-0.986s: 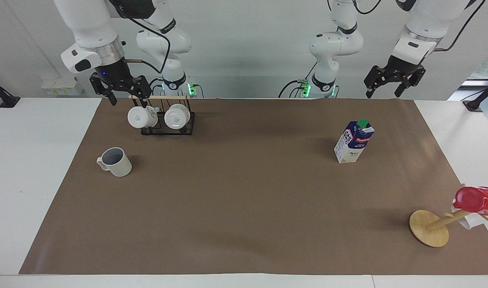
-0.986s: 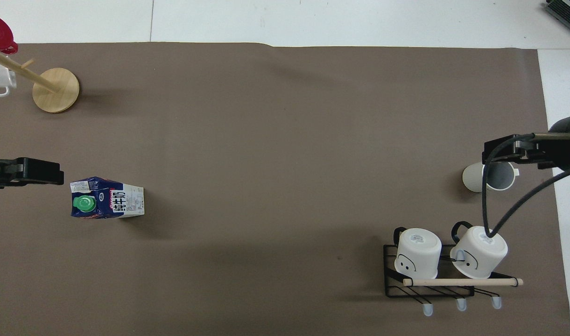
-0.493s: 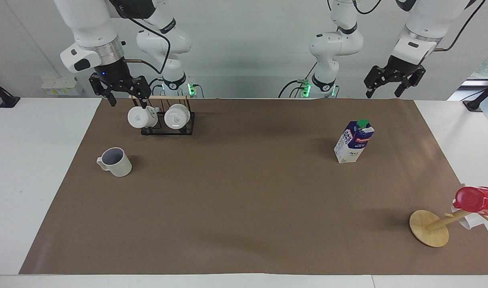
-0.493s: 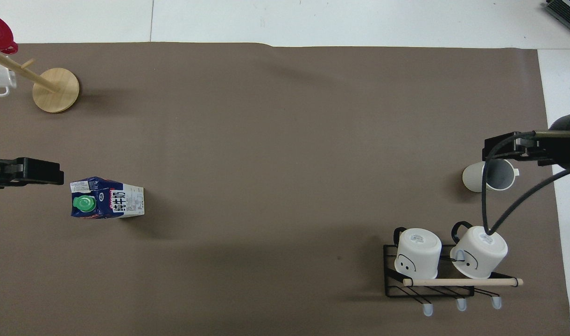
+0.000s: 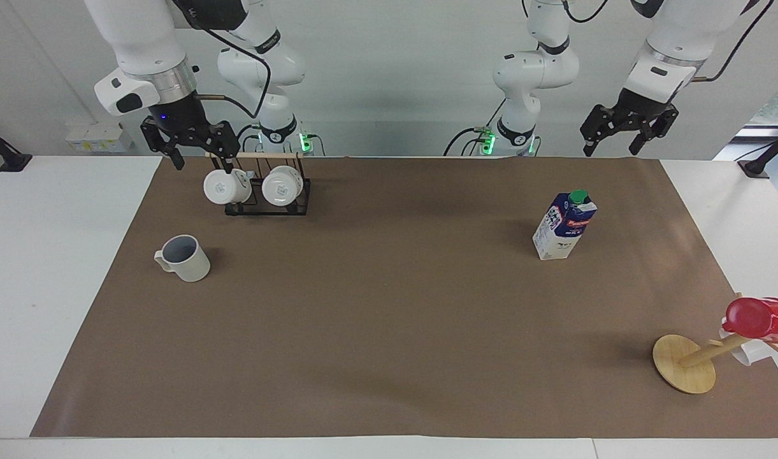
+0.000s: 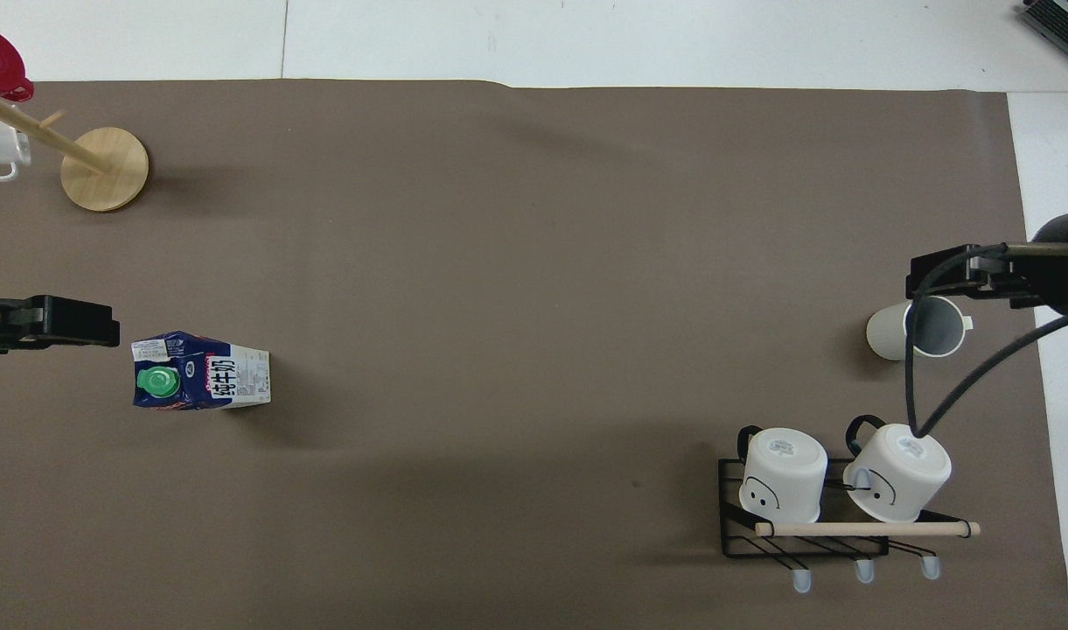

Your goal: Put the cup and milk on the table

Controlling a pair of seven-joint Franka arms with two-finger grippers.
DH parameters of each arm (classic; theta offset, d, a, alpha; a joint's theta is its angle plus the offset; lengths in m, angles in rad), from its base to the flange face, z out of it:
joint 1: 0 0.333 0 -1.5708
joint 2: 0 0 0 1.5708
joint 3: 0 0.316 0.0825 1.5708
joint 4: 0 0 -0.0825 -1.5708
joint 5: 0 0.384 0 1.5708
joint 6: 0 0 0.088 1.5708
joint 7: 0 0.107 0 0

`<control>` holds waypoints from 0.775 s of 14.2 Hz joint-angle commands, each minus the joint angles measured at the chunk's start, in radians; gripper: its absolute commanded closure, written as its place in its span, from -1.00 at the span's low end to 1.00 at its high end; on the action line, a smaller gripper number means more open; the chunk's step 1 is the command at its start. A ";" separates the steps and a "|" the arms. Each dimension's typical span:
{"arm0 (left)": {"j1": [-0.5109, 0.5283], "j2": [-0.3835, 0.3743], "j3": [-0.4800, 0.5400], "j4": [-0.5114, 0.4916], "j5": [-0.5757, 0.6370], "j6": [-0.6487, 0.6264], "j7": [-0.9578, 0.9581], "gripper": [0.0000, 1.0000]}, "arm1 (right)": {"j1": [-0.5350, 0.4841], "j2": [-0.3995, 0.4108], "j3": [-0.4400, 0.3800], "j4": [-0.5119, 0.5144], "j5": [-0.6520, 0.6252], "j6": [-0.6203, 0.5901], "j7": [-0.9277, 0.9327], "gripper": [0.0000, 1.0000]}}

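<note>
The off-white cup (image 5: 185,258) stands upright on the brown paper of the table (image 5: 389,331), toward the right arm's end; it also shows in the overhead view (image 6: 914,330). The milk carton (image 5: 564,226) stands upright on the paper toward the left arm's end, its green cap up (image 6: 201,382). My right gripper (image 5: 202,159) (image 6: 962,276) is open and empty, raised well above the cup and the rack. My left gripper (image 5: 612,150) (image 6: 61,319) is open and empty, raised beside the milk.
A black wire rack (image 5: 302,191) with two glossy white mugs stands nearer to the robots than the cup (image 6: 735,534). A wooden disc with a peg (image 5: 684,363) carries a red cup (image 5: 758,319) at the left arm's end.
My right gripper has shifted very slightly sideways. The left gripper, the cup and the milk have not moved.
</note>
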 commanded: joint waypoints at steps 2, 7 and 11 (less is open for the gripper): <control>0.011 0.006 -0.006 0.017 0.008 -0.021 -0.007 -1.00 | -0.020 -0.015 0.003 -0.025 0.019 0.030 -0.024 -1.00; 0.011 0.006 -0.006 0.017 0.006 -0.021 -0.006 -1.00 | -0.027 -0.013 0.003 -0.023 0.019 0.031 -0.018 -1.00; 0.011 0.006 -0.006 0.017 0.006 -0.021 -0.007 -1.00 | -0.041 -0.015 0.002 -0.029 0.018 0.045 -0.022 -1.00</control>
